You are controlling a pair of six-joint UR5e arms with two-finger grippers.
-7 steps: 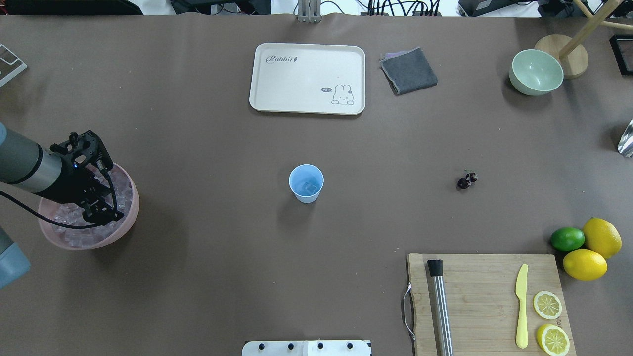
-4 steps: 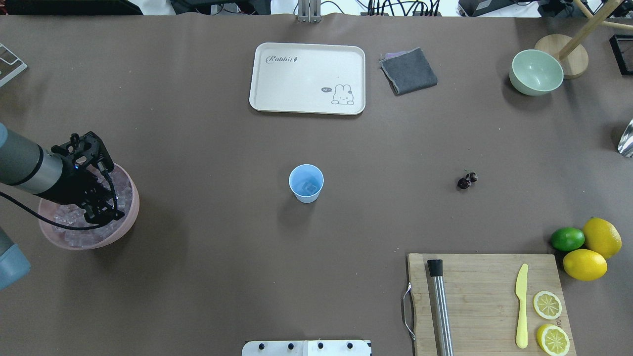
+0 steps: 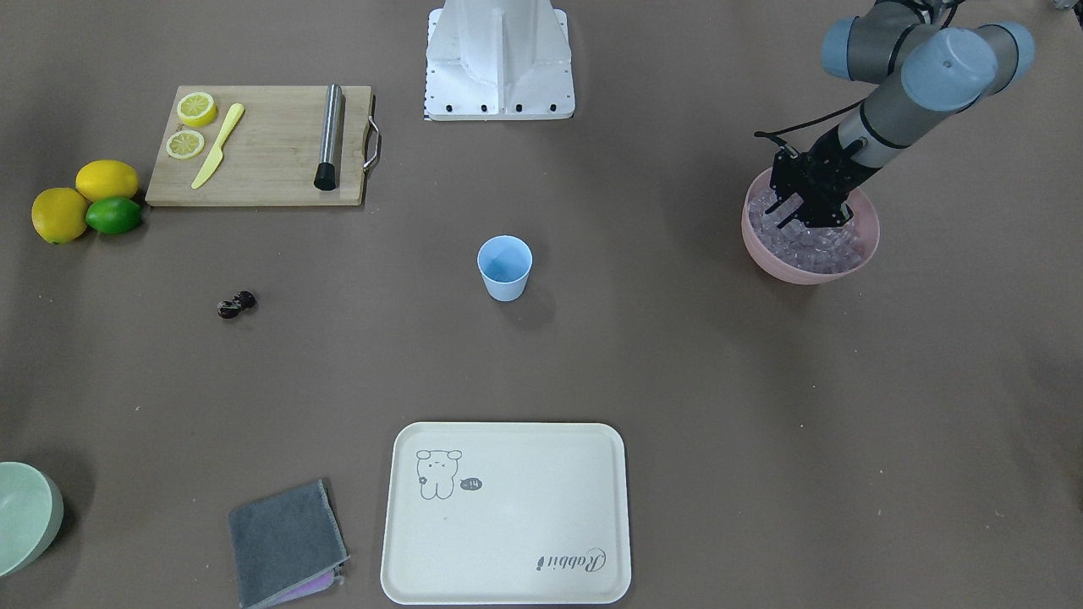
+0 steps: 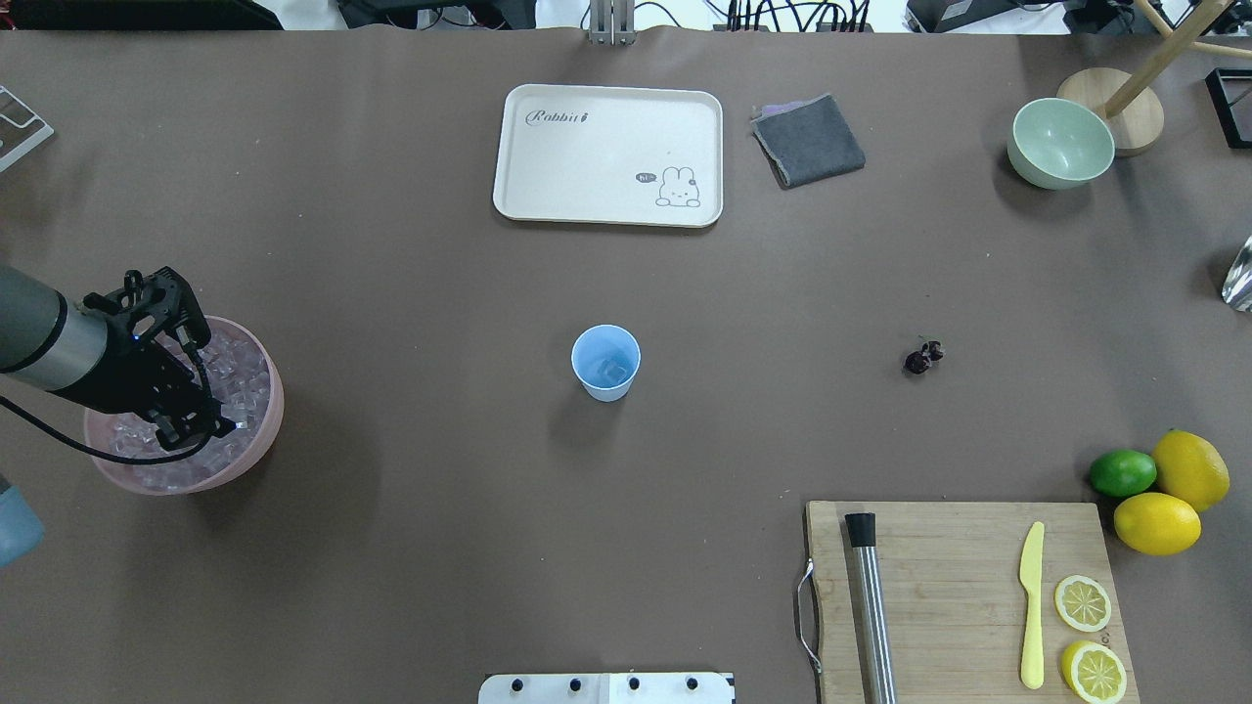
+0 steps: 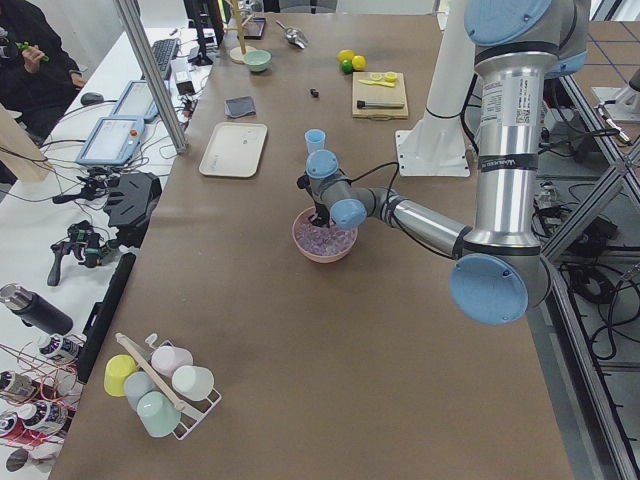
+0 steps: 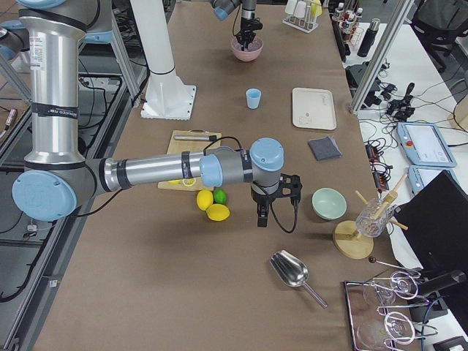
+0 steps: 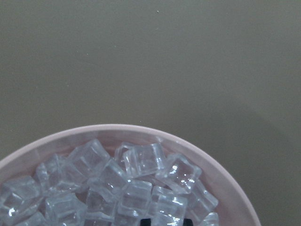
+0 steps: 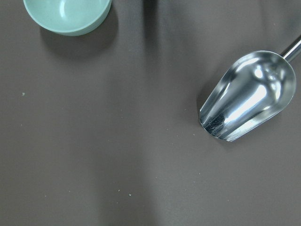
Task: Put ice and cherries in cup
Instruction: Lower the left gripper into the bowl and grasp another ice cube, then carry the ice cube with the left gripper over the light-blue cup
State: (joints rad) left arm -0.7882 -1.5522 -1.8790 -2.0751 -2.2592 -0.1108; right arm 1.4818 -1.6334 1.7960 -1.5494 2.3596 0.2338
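Observation:
The light blue cup [image 4: 605,362] stands mid-table with one ice cube [image 4: 613,371] inside; it also shows in the front view [image 3: 505,267]. The dark cherries [image 4: 923,357] lie on the table to its right, and show in the front view [image 3: 236,304]. More ice [image 7: 141,188] fills the pink bowl [image 4: 264,430] at the left. My left gripper [image 4: 196,422] is down among that ice with its fingers mostly closed. My right gripper [image 6: 265,216] hovers over bare table near the green bowl, and it is open.
A cream tray [image 4: 606,103], a grey cloth [image 4: 808,140] and a pale green bowl [image 4: 1060,142] sit at the far side. A cutting board [image 4: 959,587] holds a muddler, a knife and lemon slices, with lemons and a lime [image 4: 1122,472] beside it. A metal scoop [image 8: 249,94] lies under the right wrist.
My left gripper has moved a little to the left amid the ice in the pink bowl. The cup and the cherries have not moved.

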